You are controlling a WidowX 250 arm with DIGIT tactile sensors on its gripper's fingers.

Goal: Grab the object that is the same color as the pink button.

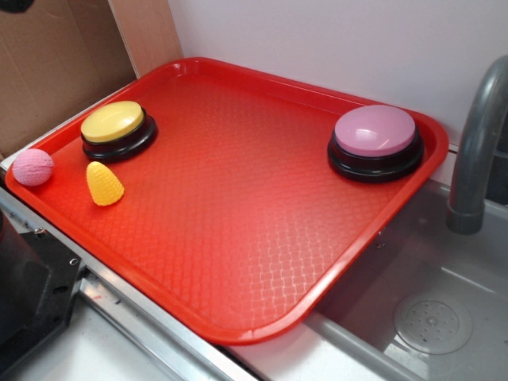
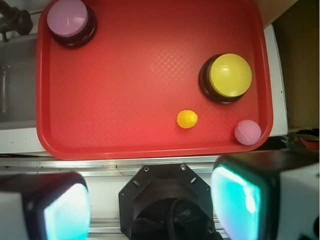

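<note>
The gripper point(image 2: 150, 200) hangs spread wide and empty above the counter's front edge, off the red tray point(image 1: 238, 262). The pink ball point(image 1: 32, 167) lies in the tray's corner, near a yellow cone point(image 1: 104, 183) and yellow button point(image 1: 117, 130); the pink button point(image 1: 375, 142) sits well apart, by the sink point(image 1: 429, 317).

Toy kitchen setup, lab-like. Grey faucet point(image 1: 476, 151) at 3 o'clock over grey sink point(image 1: 444, 309) with round drain point(image 1: 432, 321) at 5 o'clock. Red plastic tray point(image 1: 238, 238) lies partly across sink edge. Cardboard sheet point(image 1: 55, 63) at 10 o'clock, plain white wall point(image 1: 333, 40) behind.
</note>
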